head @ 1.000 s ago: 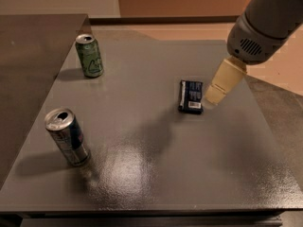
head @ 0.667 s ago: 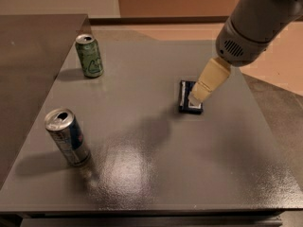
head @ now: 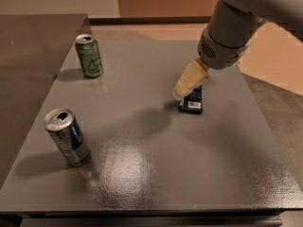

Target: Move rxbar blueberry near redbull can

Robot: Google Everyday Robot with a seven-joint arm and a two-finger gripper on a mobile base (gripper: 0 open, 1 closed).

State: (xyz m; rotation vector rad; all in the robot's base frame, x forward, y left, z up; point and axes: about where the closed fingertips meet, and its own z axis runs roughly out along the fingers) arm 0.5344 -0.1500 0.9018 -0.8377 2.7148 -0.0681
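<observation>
At the worktop's (head: pixel 142 183) right, the gripper (head: pixel 179 94) hovered at the rxbar blueberry (head: pixel 192 101), open or closed I couldn't tell; it needed centring across the bar's width.

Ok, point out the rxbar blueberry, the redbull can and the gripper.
rxbar blueberry (head: pixel 194 100): camera view, middle of its dark wrapper.
redbull can (head: pixel 69 137): camera view, its blue and silver side.
gripper (head: pixel 179 94): camera view, its tip, over the bar's left edge.
</observation>
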